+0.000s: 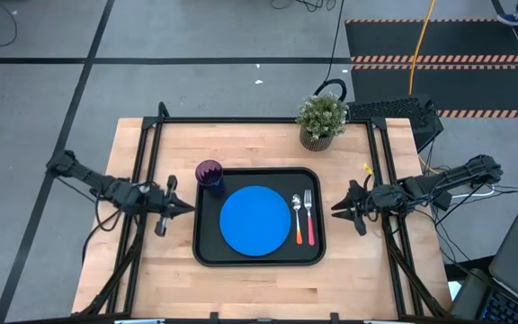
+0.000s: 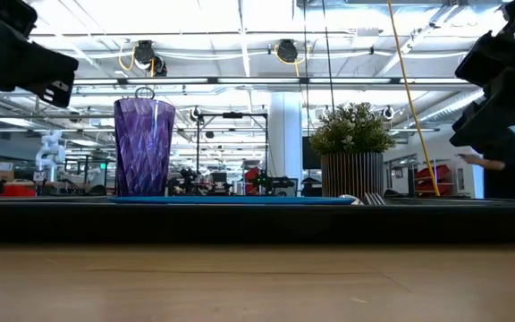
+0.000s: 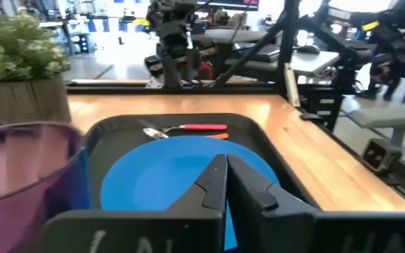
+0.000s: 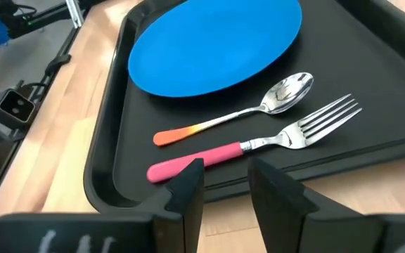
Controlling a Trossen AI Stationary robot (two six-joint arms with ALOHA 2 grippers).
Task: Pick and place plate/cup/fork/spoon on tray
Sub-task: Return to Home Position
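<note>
Sitting on black tray (image 1: pixel 241 176), plate (image 1: pixel 254 220), cup (image 1: pixel 209 174), spoon (image 1: pixel 298 220), fork (image 1: pixel 309 216), left jaws closed, right jaws narrowly parted

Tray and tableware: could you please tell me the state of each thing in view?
Black rectangular plastic tray: flat on table.
Round bright blue plate: flat in tray.
Translucent purple plastic cup: upright in tray.
Orange-handled metal spoon: lying in tray.
Red-handled metal fork: lying beside spoon.
Left gripper: fingers shut, empty.
Right gripper: fingers open, empty.

A robotics lab: strip-lit open ceiling (image 2: pixel 240 36), hazard-striped floor mats (image 1: pixel 439 85), distant framed rigs (image 2: pixel 231 116).
</note>
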